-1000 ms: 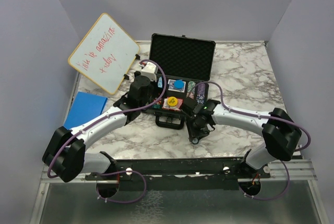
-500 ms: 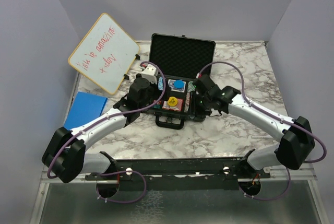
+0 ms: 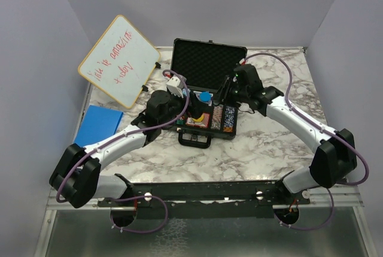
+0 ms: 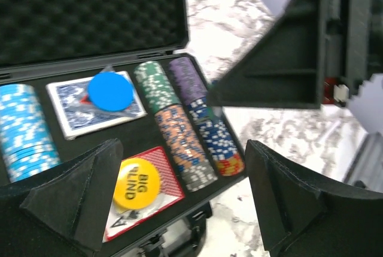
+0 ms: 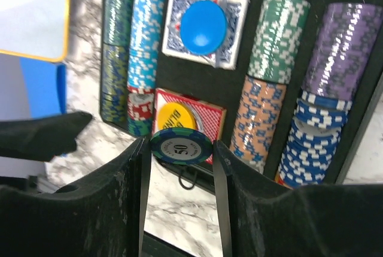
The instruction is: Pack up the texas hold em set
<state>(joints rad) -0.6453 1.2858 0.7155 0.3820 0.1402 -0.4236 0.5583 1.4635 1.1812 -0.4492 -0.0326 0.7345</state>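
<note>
The black briefcase [image 3: 207,64] lies open with its foam lid up. Rows of poker chips [image 5: 264,68] fill its tray, beside a blue disc [image 5: 203,26] on a blue card deck and a yellow "BIG BLIND" disc [image 5: 170,118] on a red deck. My right gripper [image 5: 181,149] hovers over the tray [image 3: 223,94], shut on a green-and-blue poker chip marked 50 [image 5: 181,144], held by its edges. My left gripper [image 4: 182,203] is open above the case's front left part [image 3: 181,112], with nothing between its fingers.
A white dry-erase board [image 3: 118,59] leans at the back left, and a flat blue pad [image 3: 99,125] lies on the marble table's left. The case handle [image 3: 195,141] sticks out toward me. Grey walls close in the left, back and right.
My right arm has swung from the table in front of the case up over the case's right side. The left arm has shifted slightly toward the middle.
</note>
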